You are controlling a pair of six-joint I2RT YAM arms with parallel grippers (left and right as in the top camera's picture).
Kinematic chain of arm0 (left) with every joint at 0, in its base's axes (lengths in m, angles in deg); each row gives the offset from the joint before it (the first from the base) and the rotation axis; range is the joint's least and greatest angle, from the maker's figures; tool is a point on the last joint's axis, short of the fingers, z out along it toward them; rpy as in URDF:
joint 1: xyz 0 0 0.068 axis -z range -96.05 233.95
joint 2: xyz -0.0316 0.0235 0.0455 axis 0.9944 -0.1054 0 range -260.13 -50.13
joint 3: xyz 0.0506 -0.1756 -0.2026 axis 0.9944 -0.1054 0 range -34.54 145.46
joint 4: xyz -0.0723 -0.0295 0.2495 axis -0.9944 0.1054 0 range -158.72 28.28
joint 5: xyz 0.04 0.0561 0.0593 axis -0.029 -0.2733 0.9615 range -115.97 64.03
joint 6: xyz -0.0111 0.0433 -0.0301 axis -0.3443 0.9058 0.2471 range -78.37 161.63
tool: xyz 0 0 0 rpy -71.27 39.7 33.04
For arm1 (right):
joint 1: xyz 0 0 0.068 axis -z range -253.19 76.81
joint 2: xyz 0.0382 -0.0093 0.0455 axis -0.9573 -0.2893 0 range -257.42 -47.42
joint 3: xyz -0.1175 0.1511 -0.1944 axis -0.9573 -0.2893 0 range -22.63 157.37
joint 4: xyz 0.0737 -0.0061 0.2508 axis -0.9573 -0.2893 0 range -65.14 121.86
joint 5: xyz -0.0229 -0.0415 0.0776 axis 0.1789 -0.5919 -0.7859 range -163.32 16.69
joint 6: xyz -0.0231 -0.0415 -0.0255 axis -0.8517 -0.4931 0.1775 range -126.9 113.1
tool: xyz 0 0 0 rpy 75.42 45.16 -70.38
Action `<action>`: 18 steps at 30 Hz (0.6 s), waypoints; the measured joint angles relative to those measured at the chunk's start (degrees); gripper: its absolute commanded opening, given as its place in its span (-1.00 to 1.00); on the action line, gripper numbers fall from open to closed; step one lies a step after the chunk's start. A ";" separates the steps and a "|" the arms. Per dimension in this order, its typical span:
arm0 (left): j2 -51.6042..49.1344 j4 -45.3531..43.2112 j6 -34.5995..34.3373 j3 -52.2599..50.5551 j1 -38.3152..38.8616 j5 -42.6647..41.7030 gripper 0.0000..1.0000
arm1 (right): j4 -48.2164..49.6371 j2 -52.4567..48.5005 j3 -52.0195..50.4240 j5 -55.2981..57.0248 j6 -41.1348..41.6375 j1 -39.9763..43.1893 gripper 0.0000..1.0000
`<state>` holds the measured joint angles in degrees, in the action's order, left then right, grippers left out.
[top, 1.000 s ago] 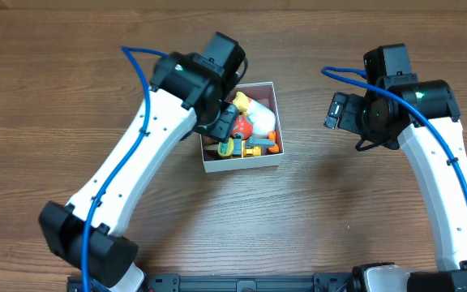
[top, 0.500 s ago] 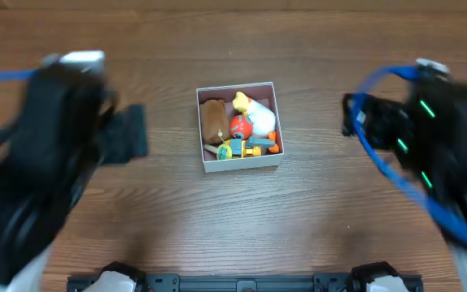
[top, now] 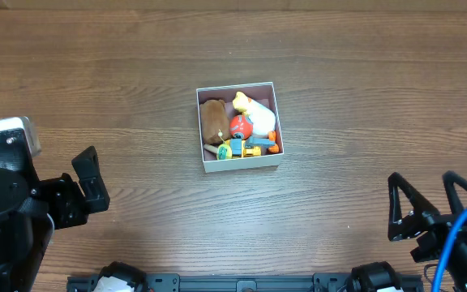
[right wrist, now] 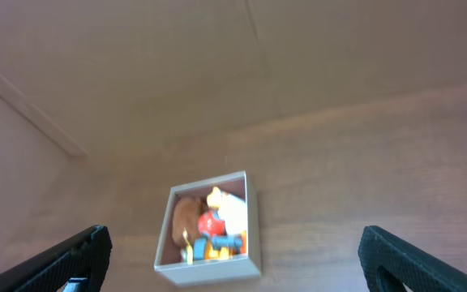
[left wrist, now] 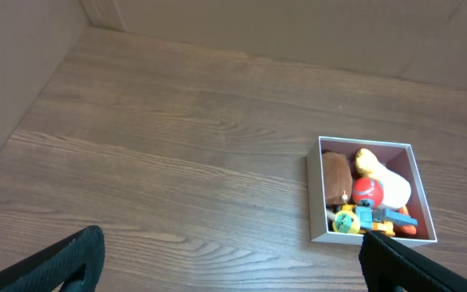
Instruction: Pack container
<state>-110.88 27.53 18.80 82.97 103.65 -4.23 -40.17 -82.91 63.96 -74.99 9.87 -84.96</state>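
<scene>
The table [top: 339,97] was brown wood-grain laminate, the grain running side to side, evenly lit with a soft sheen. Beyond the table's far edge stood a plain beige wall [left wrist: 298,28]. At the table's left end rose a lighter panel [left wrist: 10,57], with pale trim [left wrist: 104,12] at the corner.

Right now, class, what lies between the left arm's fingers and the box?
Only bare wooden table separates the left fingers from the box, seen in the overhead view.

Of the right gripper [right wrist: 235,261] only fingertips [right wrist: 75,259] show, the rest cut off below; far ahead of it, toys [right wrist: 213,227] in the container [right wrist: 209,273] blur together.
</scene>
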 measured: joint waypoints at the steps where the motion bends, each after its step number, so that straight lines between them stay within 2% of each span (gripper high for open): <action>1: 0.00 0.02 -0.02 0.00 0.00 0.00 1.00 | -0.92 -0.02 -0.09 -0.07 -0.04 0.00 1.00; 18: 0.00 0.02 -0.83 0.00 0.00 0.02 1.00 | -11.89 -0.04 -0.22 -0.28 -0.15 0.00 1.00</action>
<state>-110.88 27.55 17.97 82.97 103.65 -4.21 -52.06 -82.95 63.74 -75.27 9.72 -84.96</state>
